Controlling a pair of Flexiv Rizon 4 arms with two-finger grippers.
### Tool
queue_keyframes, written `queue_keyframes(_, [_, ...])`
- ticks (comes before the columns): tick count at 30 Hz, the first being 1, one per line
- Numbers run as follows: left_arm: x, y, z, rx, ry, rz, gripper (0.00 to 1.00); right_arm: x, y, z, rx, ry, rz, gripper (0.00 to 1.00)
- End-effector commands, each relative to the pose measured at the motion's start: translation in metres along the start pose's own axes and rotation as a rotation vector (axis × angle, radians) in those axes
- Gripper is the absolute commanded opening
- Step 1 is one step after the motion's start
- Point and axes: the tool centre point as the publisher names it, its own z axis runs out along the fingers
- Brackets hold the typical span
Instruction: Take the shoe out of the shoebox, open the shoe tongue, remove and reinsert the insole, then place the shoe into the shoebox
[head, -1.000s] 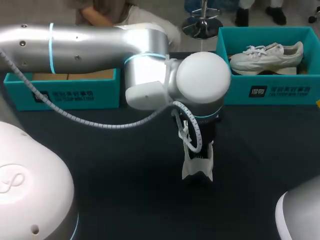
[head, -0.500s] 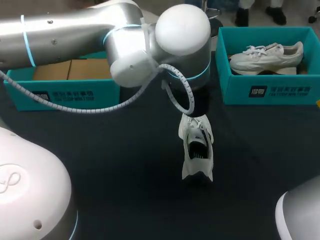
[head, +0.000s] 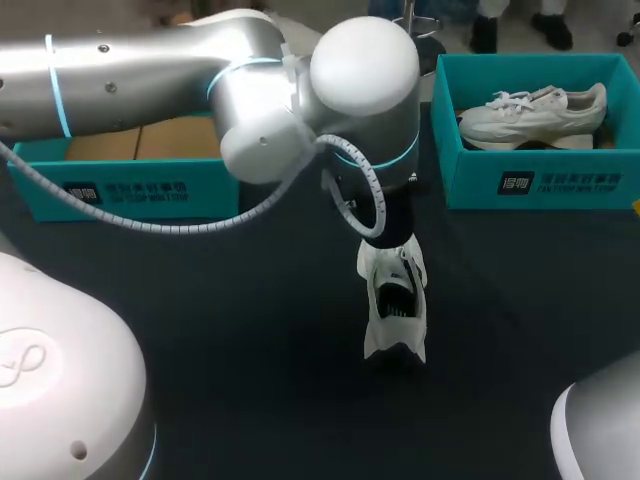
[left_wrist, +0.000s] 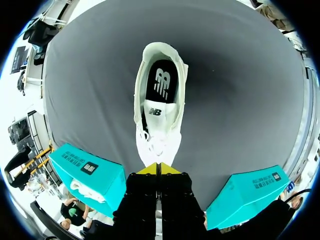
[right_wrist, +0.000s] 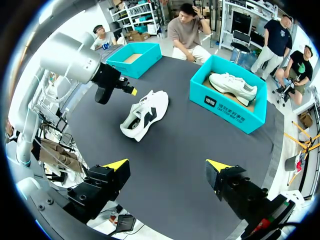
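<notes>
The white shoe (head: 393, 300) is sitting on the dark table (head: 250, 330), out of the boxes, with its black insole (left_wrist: 161, 82) showing inside. The left gripper (left_wrist: 159, 168) is hanging over the shoe's lace end, its yellow tips pressed together on nothing. The right gripper (right_wrist: 167, 165) is hanging near the table's edge, fingers spread wide. A teal shoebox (head: 530, 180) is holding another shoe (head: 530, 110) (white too).
</notes>
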Motion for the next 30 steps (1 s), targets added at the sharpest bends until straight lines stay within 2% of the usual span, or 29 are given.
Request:
queue_keyframes(1, [-0.002,-0.009,0.013,0.004,0.000,0.006,0.00,-0.001,0.003,-0.001,0.008,0.003,0.001,1.00])
queue_keyframes(17, [0.000,-0.053,0.053,0.066,0.025,0.032,0.00,-0.001,0.003,-0.001,0.008,0.003,0.001,1.00])
queue_keyframes(25, [0.001,-0.059,0.056,0.083,0.033,0.025,0.00,-0.001,0.003,-0.001,0.008,0.003,0.001,1.00])
queue_keyframes(30, [0.002,-0.057,0.049,0.098,0.049,-0.031,0.00,-0.001,0.003,-0.001,0.008,0.003,0.001,1.00])
